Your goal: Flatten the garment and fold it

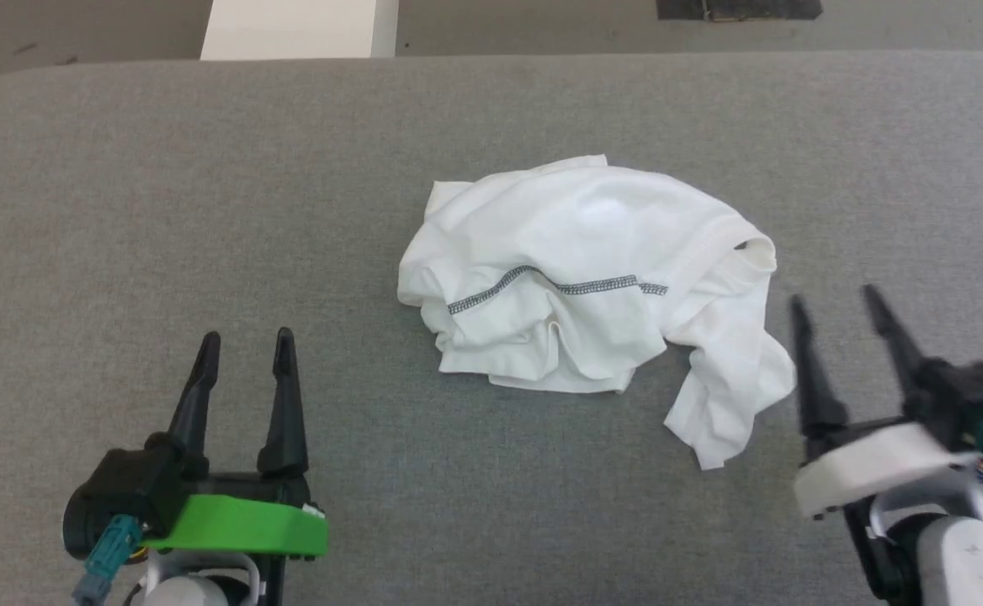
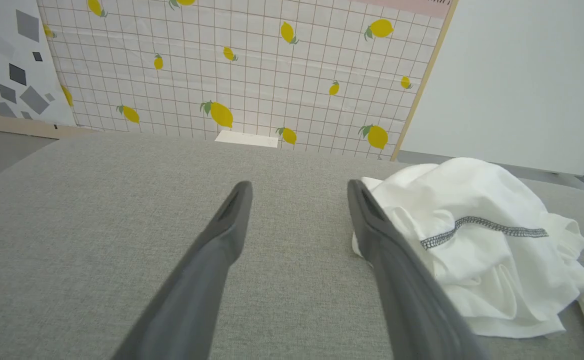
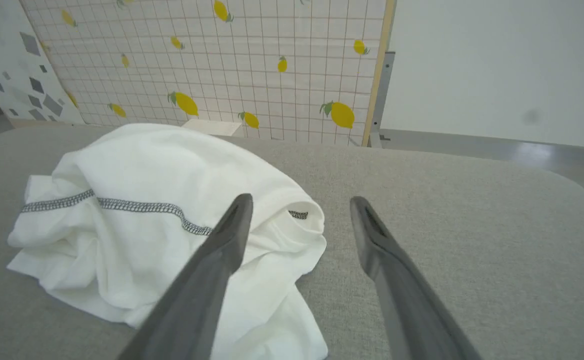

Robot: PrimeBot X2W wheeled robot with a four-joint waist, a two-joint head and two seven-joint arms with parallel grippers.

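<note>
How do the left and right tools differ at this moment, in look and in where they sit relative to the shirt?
The left tool has a green mount; the right tool has a white one. The left tool points almost straight up the head view; the right tool tilts toward the shirt. The left tool stands well clear of the shirt; the right tool is close beside its trailing flap. Both are open and empty.

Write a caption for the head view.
Crumpled white shirt on a grey surface, with open left gripper and open right gripper either side.
</note>
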